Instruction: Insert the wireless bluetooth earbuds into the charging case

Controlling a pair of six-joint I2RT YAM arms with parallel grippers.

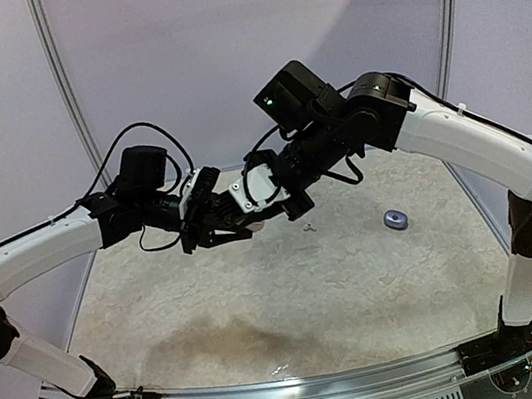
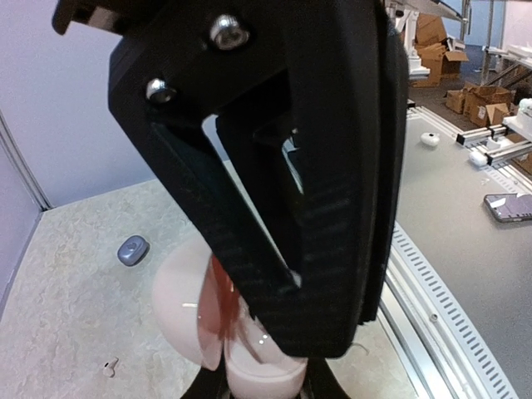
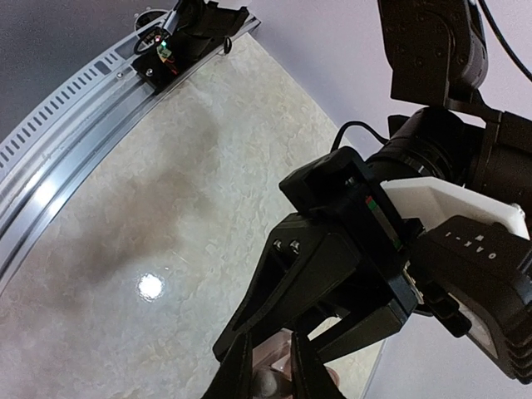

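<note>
The left gripper (image 1: 215, 230) clamps the open pink case (image 2: 179, 316) in mid-air — steadying it so the right gripper (image 3: 270, 374), pinching what looks like 1 earbud (image 3: 266, 384), can seat it.

Left hand (image 1: 216, 230) and right hand (image 1: 253, 218) crowd each other mid-air, well clear of the grey case (image 1: 395, 221).

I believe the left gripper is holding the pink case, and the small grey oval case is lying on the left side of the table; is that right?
Not quite. The left gripper does hold the pink case, but the grey oval case lies on the right side of the table, not the left. The top external view shows it.
</note>
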